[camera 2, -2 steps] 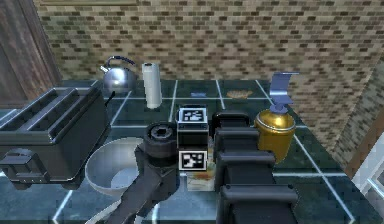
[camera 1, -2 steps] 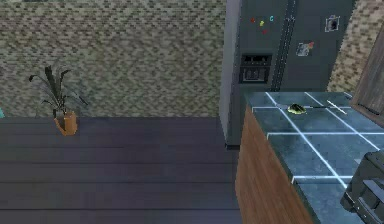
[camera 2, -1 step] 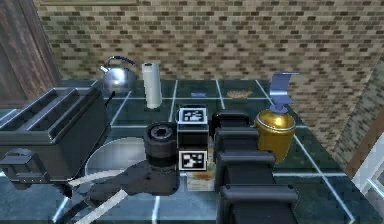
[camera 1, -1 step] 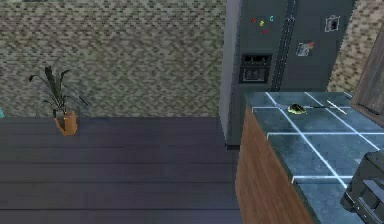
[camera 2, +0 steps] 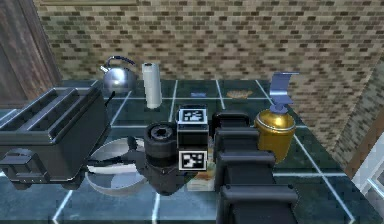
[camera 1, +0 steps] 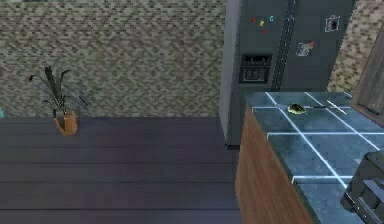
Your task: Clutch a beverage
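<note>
Nearest to me, the dark arm [camera 2: 250, 188] rises from the bottom edge. Left of its two marker squares sits the tool [camera 2: 120, 162], its fingers lying across a white bowl [camera 2: 112, 182]. I cannot tell whether those fingers are apart or together, nor whether the tool holds anything, and they hide whatever is in the bowl. Just right of the arm stands an amber bottle [camera 2: 275, 132] with a blue pump top; I cannot say for sure that it is the beverage. A pale tan shape [camera 2: 205, 181] peeks out between tool and arm, too covered to name. To the left is a dark toaster [camera 2: 50, 125], and farther back a metal kettle [camera 2: 120, 72] and an upright white roll [camera 2: 152, 85]. All stand on a dark tiled counter [camera 2: 330, 150] against a brick wall [camera 2: 250, 40]. Looking forward, the counter runs along the right and carries a small yellow-green thing [camera 1: 296, 107], too small to name. A grey fridge [camera 1: 290, 50] stands beyond it, and a potted plant [camera 1: 62, 100] sits far left on the dark plank floor [camera 1: 130, 160].
</note>
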Robot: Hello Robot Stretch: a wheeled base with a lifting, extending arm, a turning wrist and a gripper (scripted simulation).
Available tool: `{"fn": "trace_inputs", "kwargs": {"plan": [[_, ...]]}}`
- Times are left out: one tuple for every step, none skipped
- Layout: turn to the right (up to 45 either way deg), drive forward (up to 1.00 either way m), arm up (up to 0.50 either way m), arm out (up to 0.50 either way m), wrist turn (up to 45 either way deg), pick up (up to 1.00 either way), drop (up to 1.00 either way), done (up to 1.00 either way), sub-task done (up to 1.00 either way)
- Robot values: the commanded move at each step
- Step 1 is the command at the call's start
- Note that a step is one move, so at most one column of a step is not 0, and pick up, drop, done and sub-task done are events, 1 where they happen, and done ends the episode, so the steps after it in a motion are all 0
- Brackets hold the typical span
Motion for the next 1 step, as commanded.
{"fn": "trace_inputs", "kwargs": {"plan": [[0.0,0.00,0.00,0.00,45.0,0.00,0.00,0.00,0.00]]}}
